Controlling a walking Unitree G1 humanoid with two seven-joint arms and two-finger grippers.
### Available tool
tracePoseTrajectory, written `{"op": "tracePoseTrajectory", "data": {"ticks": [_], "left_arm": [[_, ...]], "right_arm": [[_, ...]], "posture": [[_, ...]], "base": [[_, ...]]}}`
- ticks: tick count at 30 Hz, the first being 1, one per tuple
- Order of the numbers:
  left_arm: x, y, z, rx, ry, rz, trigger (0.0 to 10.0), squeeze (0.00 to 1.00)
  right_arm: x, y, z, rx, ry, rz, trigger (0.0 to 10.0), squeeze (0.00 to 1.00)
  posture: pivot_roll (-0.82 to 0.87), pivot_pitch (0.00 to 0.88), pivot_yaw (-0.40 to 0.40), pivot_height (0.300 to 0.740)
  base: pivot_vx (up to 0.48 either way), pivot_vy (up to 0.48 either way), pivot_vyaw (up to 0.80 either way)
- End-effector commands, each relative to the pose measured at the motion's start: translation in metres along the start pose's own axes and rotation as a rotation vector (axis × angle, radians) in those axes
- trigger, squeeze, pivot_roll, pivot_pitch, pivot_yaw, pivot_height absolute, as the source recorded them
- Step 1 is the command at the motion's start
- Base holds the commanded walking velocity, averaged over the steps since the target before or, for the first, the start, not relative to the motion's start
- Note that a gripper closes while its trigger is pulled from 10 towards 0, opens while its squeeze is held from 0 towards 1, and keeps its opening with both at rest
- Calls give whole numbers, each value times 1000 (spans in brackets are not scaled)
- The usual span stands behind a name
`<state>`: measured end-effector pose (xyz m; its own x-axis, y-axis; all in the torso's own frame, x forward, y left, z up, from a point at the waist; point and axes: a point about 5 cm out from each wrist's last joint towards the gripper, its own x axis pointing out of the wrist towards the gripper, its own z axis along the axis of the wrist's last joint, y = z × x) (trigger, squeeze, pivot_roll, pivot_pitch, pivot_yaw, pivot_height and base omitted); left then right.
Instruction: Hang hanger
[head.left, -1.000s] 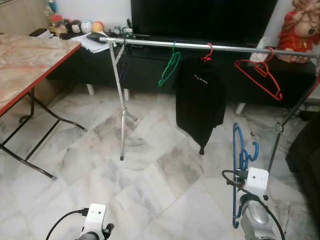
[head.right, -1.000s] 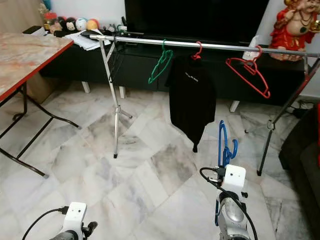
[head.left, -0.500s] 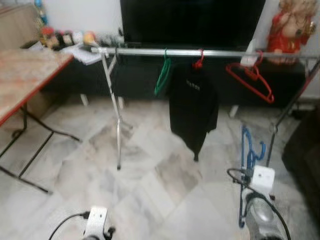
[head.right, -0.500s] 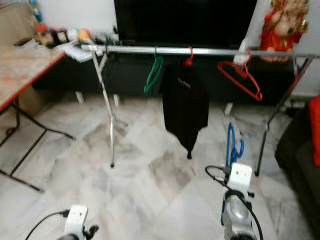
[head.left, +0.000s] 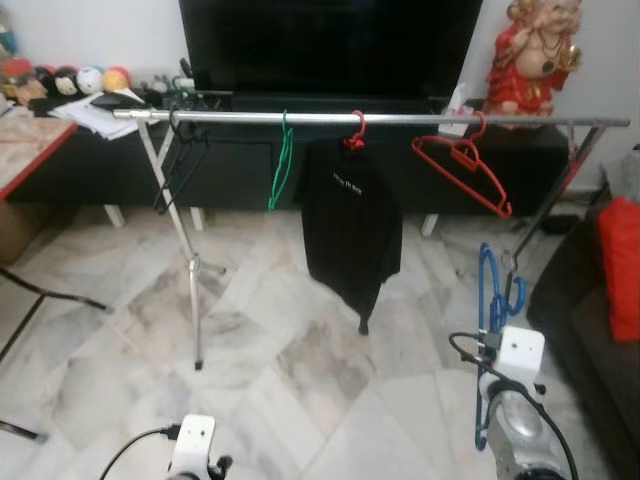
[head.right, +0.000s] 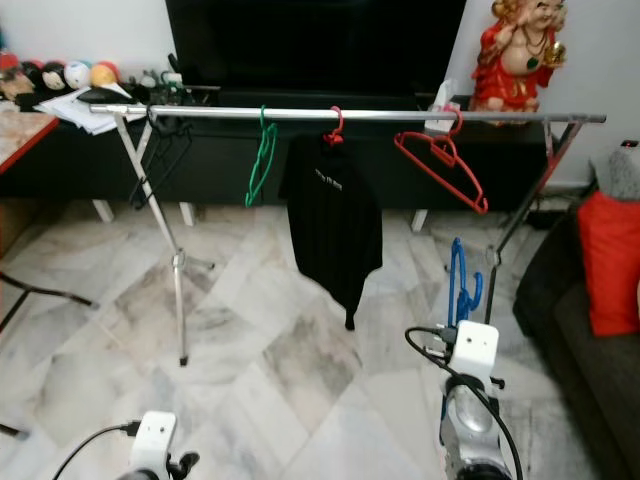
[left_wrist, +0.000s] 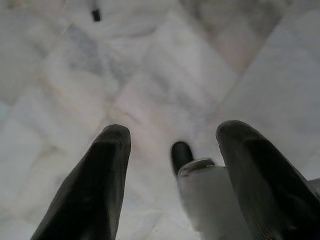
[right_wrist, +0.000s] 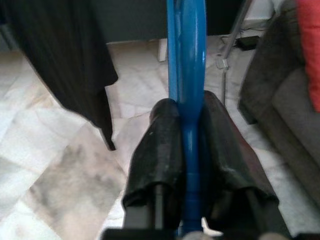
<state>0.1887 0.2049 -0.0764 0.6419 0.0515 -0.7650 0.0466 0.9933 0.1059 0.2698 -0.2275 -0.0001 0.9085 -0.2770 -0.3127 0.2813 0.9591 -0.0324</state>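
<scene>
The right gripper is squeezing the blue hanger w/ both fingers; hanger is standing straight up, hook on top, below the rail. The left gripper is hanging w/ fingers apart.

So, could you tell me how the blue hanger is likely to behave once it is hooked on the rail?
The blue hanger looks thin and probably light. Pinched in the right gripper, it holds its shape, so likely stiff. The red hanger hangs tilted on the rail, so it may swing.
</scene>
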Motion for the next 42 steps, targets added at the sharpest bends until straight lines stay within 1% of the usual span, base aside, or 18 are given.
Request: {"op": "tracePoseTrajectory", "data": {"ticks": [1,10,29,35,42], "left_arm": [[0,-2,1,-3,1,0,10000,0],[0,0,-2,-4,10,3,10000,0],[0,-3,-3,15,18,-8,10000,0],[-1,-1,-6,21,25,-9,10000,0],[-1,-1,-7,20,29,-7,10000,0]], "right_arm": [[3,1,6,-6,-18,7,10000,0],[2,4,3,-9,-11,15,10000,0],[1,1,2,-12,-1,1,10000,0],[1,5,1,-8,-2,4,10000,0],[1,4,1,-13,7,10,10000,0]], "posture": [[-34,0,-55,740],[-32,0,-55,740],[-28,0,-48,740],[-31,0,-45,740],[-30,0,-45,740]], "base": [[356,0,0],[355,0,0],[362,0,0],[374,0,0],[375,0,0]]}}
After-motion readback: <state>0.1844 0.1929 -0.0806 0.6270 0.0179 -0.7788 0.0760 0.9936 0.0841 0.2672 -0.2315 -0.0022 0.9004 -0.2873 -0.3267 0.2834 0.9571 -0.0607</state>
